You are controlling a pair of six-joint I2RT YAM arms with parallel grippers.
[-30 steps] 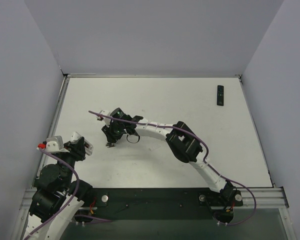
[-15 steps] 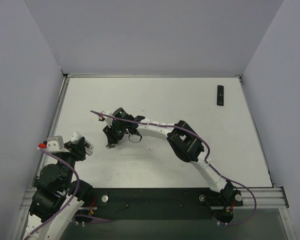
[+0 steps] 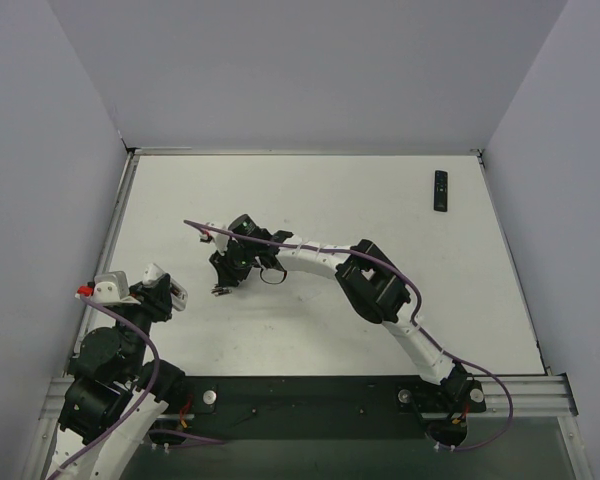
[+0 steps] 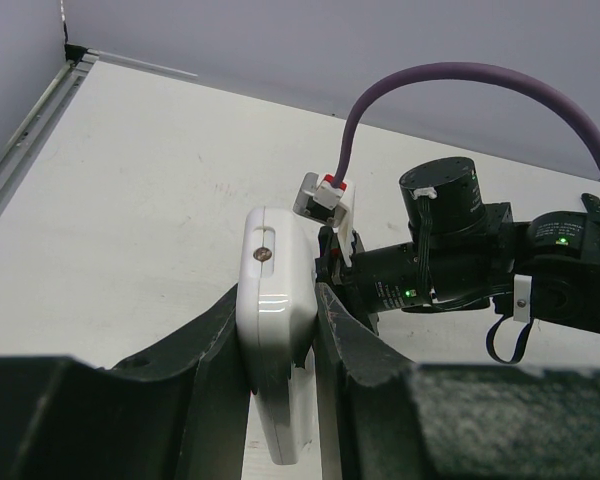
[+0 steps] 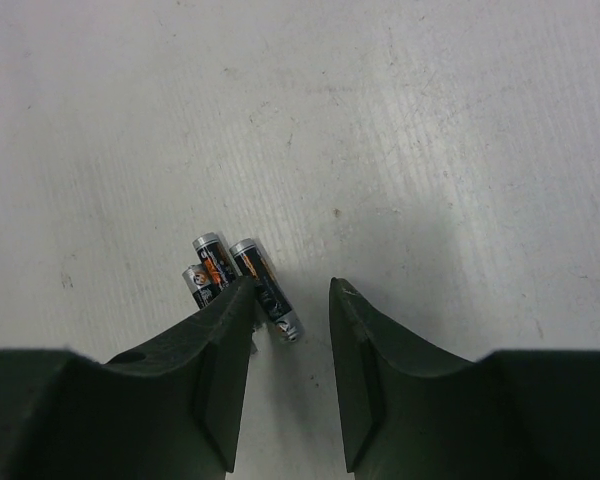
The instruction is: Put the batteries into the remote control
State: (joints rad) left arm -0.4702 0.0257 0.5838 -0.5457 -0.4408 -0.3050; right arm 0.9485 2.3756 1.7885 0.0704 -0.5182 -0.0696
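My left gripper is shut on a white remote control, which stands on edge between its fingers with one end pointing away from the camera. In the top view that gripper sits at the table's left side. Three batteries, dark with silver ends, lie bunched on the white table. My right gripper hangs open just over them. One battery lies in the gap against the left finger, and the other two are partly hidden behind that finger. From above, the right gripper is at the batteries.
A black remote lies at the far right of the table. The right arm stretches across the middle towards the left. Its wrist is close ahead of the white remote. Grey walls enclose the table on three sides.
The right wrist has shifted slightly to the right over the batteries. The left arm and the white remote have not moved.
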